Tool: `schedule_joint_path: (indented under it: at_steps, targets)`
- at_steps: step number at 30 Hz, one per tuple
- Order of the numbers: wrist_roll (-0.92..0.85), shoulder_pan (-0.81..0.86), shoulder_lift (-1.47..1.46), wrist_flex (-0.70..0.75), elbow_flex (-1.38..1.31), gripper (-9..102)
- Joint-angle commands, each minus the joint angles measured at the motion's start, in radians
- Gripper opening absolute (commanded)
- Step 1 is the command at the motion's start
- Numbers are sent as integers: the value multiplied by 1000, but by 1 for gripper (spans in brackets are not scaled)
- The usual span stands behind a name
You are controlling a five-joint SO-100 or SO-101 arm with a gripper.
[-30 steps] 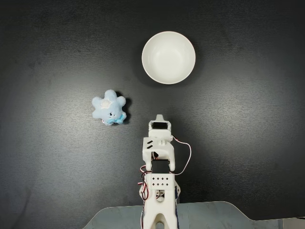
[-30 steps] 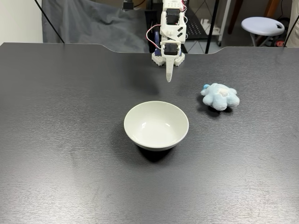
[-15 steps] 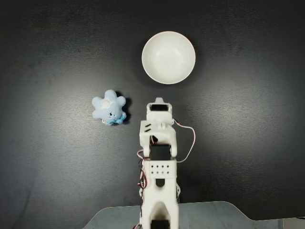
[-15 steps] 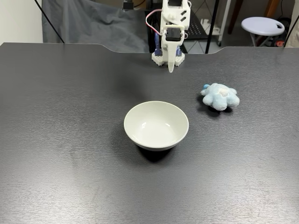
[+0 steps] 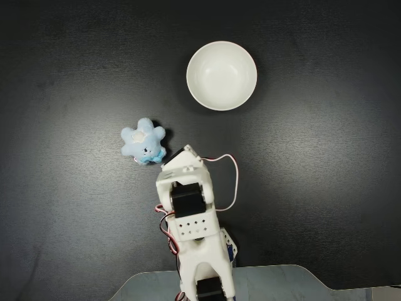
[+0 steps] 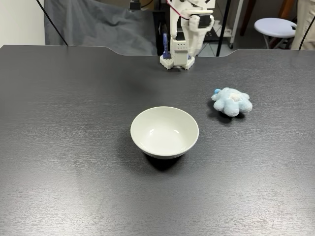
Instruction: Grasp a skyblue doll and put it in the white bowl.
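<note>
In the top-down fixed view, going left to right, the skyblue doll lies on the dark surface, apart from everything else; just to its right and below, the white arm leans toward it, its front end close beside the plush but, as far as can be judged, not touching. Farther right and up sits the white bowl, with nothing in it, well apart from the doll. In the front fixed view the order flips: the bowl stands in the middle, the arm's base at the far edge, and the doll off to the right. The step in hand looks like the reach toward the doll; nothing is grasped yet. Next, the hand would need to come down over the plush and close on its soft body. The hand itself is hidden under the arm's own housing from above but in view from the front, and its fingers are together.
</note>
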Motion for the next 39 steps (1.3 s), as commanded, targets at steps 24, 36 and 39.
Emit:
schedule_joint_path:
  at_steps: [24, 36, 39]
  targets:
    - [-60, -259, -172, -100, -61, 37]
    - [-72, -256, -173, -172, -60, 38]
    - [-77, -256, -184, -192, -58, 38]
